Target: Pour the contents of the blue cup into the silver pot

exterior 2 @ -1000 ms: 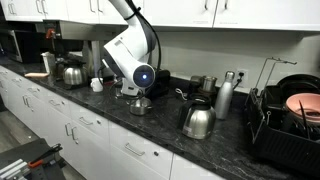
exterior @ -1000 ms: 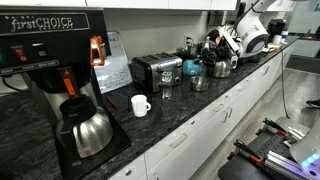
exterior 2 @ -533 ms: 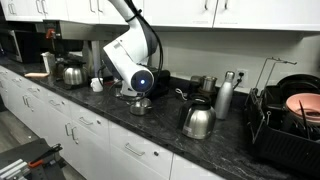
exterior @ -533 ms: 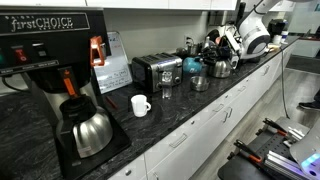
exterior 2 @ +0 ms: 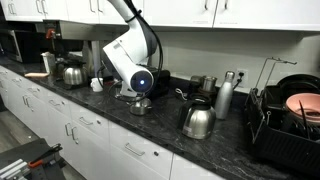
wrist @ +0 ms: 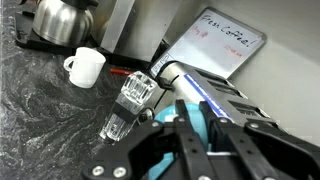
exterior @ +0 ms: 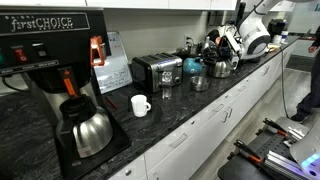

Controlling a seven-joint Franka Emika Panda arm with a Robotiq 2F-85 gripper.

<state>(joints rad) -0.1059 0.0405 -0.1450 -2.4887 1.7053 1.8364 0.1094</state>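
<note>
The blue cup point(exterior: 192, 67) is a teal mug held in the air by my gripper near the toaster. In the wrist view the blue cup point(wrist: 166, 127) lies right under my gripper point(wrist: 207, 118). The fingers are close together with the cup's edge between them. In an exterior view my gripper point(exterior: 205, 60) hangs at the cup's side. The silver pot point(exterior: 200, 83) sits low on the counter just in front of the cup. It also shows in an exterior view point(exterior 2: 140, 106) under the arm, where the cup is hidden.
A clear glass point(wrist: 125, 105), a white mug point(wrist: 85, 65) and a steel carafe point(wrist: 62, 18) stand along the counter. The toaster point(exterior: 157, 68) is beside the cup. A steel carafe point(exterior 2: 197, 120), a bottle point(exterior 2: 225, 95) and a dish rack point(exterior 2: 290, 115) stand further along.
The arm's wrist has kept about the same height over the pot. A person has come into view at the right edge of an exterior view. The cup and pot have not moved.
</note>
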